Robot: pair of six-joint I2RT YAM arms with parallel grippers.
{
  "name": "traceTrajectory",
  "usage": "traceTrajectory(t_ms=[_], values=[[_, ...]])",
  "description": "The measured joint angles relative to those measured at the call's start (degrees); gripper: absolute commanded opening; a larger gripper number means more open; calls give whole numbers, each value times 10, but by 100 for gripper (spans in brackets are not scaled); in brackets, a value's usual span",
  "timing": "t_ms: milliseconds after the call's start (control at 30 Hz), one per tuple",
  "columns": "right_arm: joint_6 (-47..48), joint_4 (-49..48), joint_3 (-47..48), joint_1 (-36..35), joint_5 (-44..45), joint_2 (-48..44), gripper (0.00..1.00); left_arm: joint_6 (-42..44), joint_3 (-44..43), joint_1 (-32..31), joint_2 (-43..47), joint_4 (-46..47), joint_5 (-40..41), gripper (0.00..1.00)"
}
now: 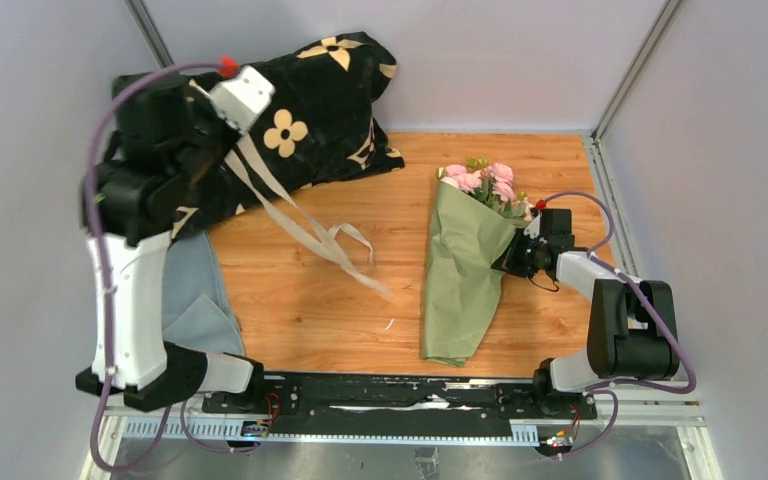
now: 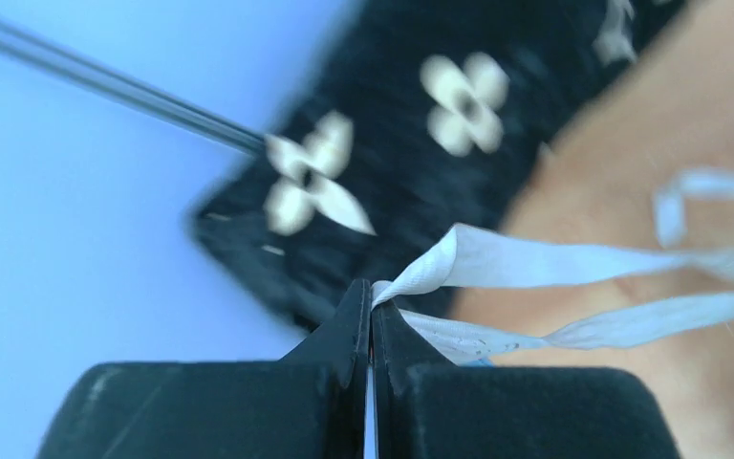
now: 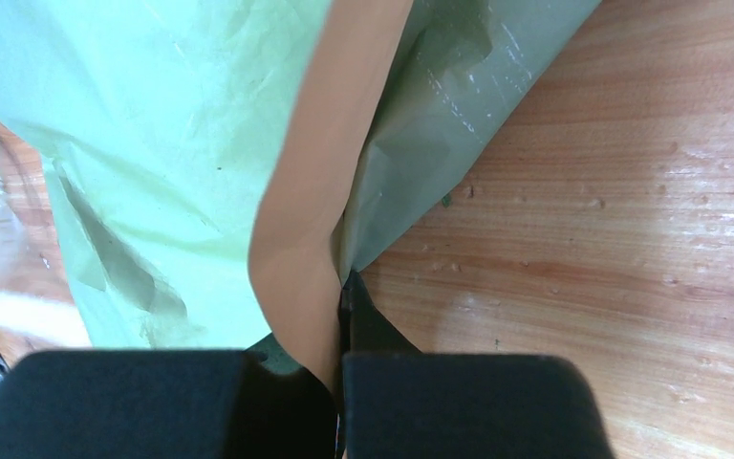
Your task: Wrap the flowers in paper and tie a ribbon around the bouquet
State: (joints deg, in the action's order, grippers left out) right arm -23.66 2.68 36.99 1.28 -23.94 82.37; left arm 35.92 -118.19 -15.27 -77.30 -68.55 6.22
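Note:
The bouquet [image 1: 463,270] lies on the wooden table as a long olive-green paper cone, with pink flowers [image 1: 488,182] poking out of its far end. My right gripper [image 1: 516,252] is at the cone's right side, shut on the paper [image 3: 311,201]; a tan-peach edge folds over the left finger. High at the far left, my left gripper [image 1: 228,122] is shut on the cream ribbon [image 1: 300,225]. Both ribbon strands [image 2: 554,263] run from the left gripper [image 2: 373,296] down to a loose tangle on the table.
A black pillow [image 1: 330,100] with tan flower prints lies at the back left, under the raised left arm. A pale blue-grey cloth [image 1: 195,300] lies at the left edge. White walls and metal posts close in the table on three sides.

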Motion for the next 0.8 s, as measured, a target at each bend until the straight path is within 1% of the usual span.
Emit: traceTrajectory(t_ms=[67, 133, 167, 200, 267, 333, 433, 567, 633, 700, 800], values=[[2, 0, 0, 0, 0, 2, 0, 12, -109, 1, 1, 8, 33, 0], [1, -1, 0, 0, 0, 5, 0, 20, -159, -2, 15, 29, 37, 0], [1, -1, 0, 0, 0, 8, 0, 22, -160, -3, 31, 33, 37, 0], [1, -1, 0, 0, 0, 10, 0, 23, -150, -3, 47, 33, 36, 0], [1, -2, 1, 0, 0, 11, 0, 25, -99, -3, 84, 38, 23, 0], [2, -1, 2, 0, 0, 11, 0, 25, -47, -3, 92, 34, 5, 0], [3, 5, 7, 0, 0, 11, 0, 20, 36, -3, 66, 18, -35, 0], [6, 9, 13, 0, 0, 11, 0, 11, 102, -3, 6, 9, -98, 0], [6, 10, 14, 0, 0, 11, 0, 11, 129, -3, 0, 0, -114, 0], [6, 10, 14, 0, 0, 11, 0, 15, 150, -3, 10, -5, -107, 0], [6, 11, 14, 0, 1, 11, 0, 33, 217, 2, 47, -5, -37, 0]])
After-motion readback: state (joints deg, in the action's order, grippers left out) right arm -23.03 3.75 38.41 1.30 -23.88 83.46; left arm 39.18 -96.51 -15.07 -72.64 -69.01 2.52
